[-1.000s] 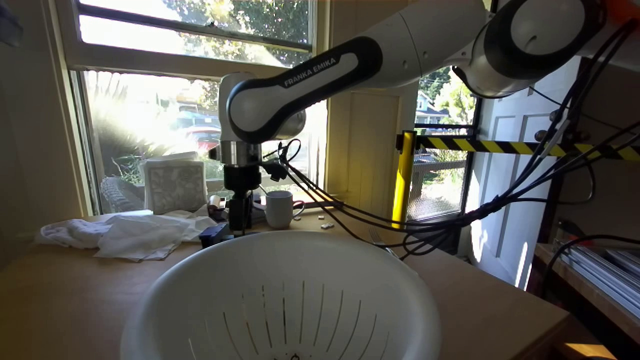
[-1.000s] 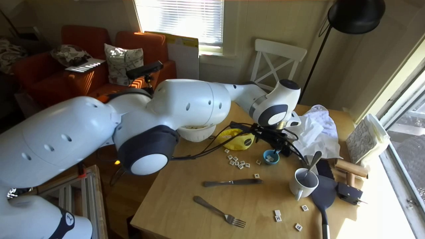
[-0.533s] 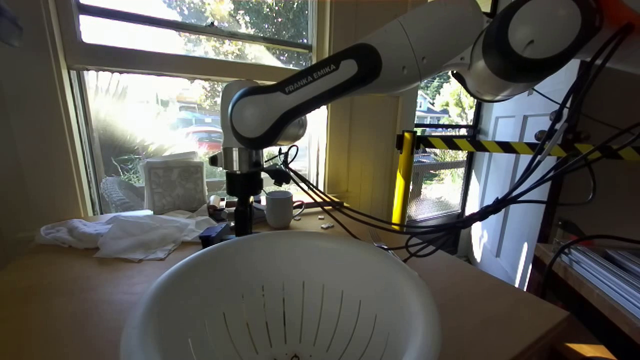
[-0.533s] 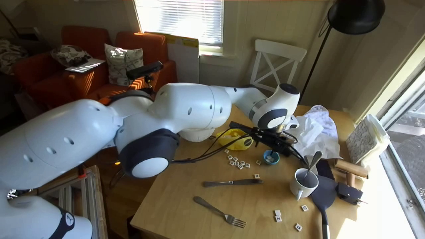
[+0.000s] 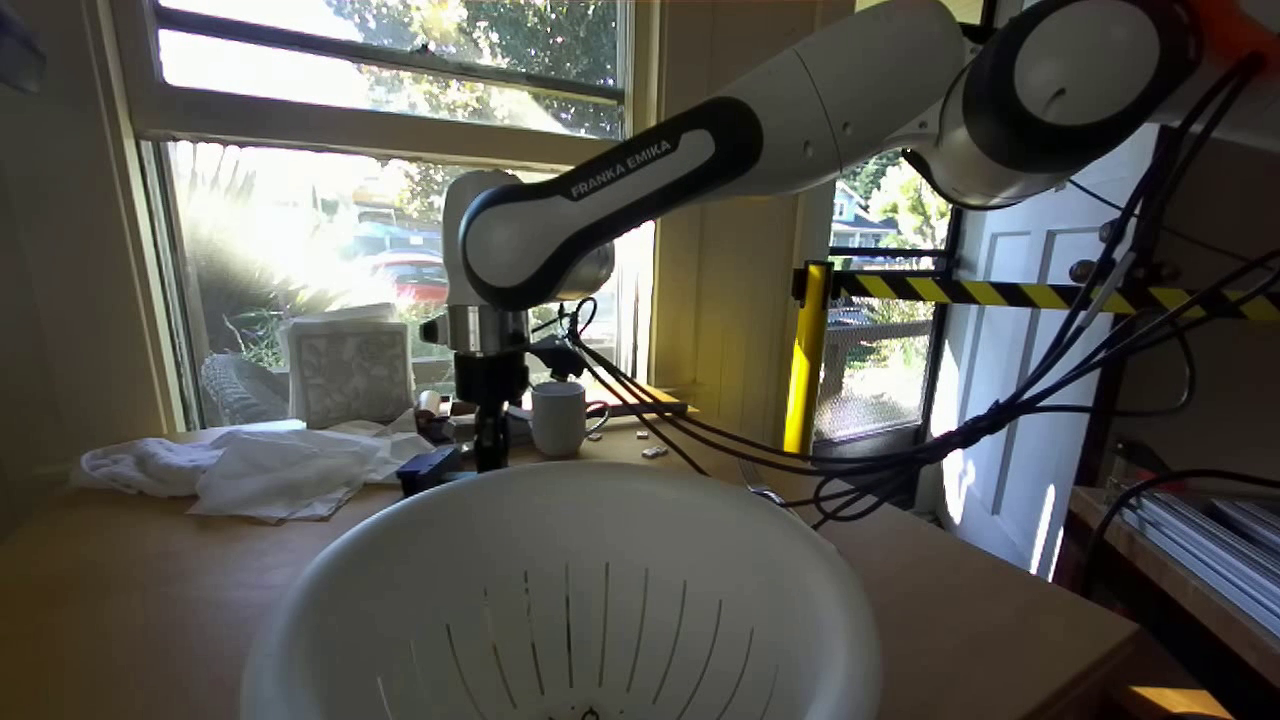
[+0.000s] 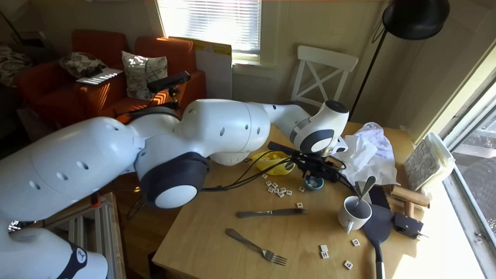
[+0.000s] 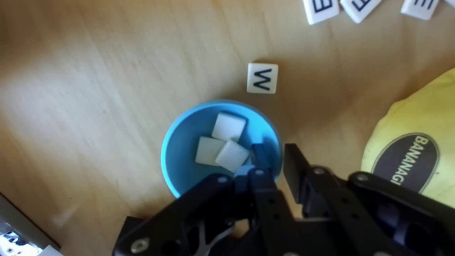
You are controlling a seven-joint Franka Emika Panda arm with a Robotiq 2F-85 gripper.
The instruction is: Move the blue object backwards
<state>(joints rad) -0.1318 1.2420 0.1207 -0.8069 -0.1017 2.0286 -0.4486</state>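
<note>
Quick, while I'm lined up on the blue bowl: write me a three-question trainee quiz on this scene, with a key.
1. What lies in the blue bowl? a) a knife; b) pale tiles; c) a fork.
2. True or false: in both exterior views, the white mug stands upright.
3. In the wrist view, where do the fingers of the pincer show against the blue bowl?

Key: 1: b. 2: True. 3: One over its inside, the other just outside it.
</note>
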